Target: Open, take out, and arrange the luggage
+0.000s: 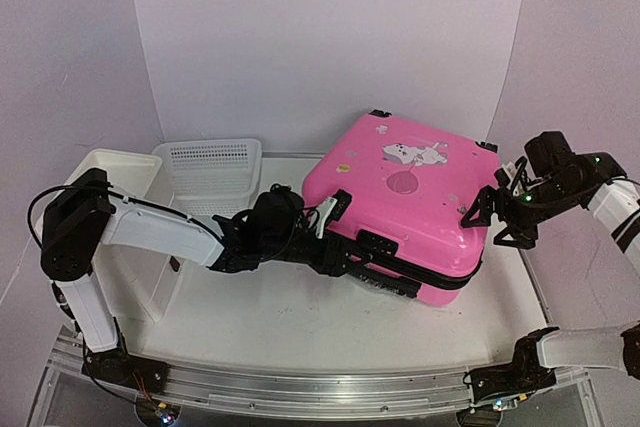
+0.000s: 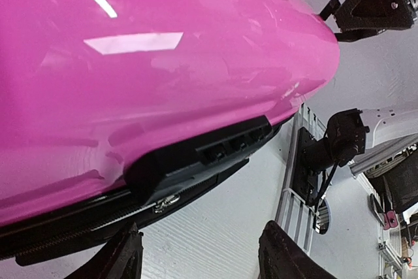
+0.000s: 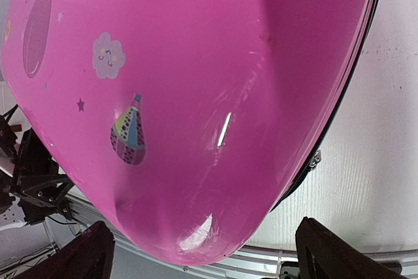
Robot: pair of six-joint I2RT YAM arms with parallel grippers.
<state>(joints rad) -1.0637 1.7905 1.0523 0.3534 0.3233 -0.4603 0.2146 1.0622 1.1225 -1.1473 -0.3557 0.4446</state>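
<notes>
The glossy pink luggage (image 1: 400, 192) lies flat and closed on the table, stickers facing up. My left gripper (image 1: 338, 252) is open at its front-left side, just below the black zipper. In the left wrist view the gripper (image 2: 204, 261) is empty, with the black lock (image 2: 215, 151) and a metal zipper pull (image 2: 166, 202) just ahead of the fingertips (image 2: 124, 256). My right gripper (image 1: 495, 222) is open at the luggage's right corner. In the right wrist view the gripper (image 3: 209, 259) straddles the rounded pink corner (image 3: 196, 161) without gripping it. A second zipper pull (image 3: 316, 159) hangs on the right.
A white mesh basket (image 1: 212, 169) and a white drawer unit (image 1: 108, 175) stand to the left behind the left arm. The metal rail (image 1: 300, 389) with the arm bases runs along the near edge. White backdrop walls close the rear.
</notes>
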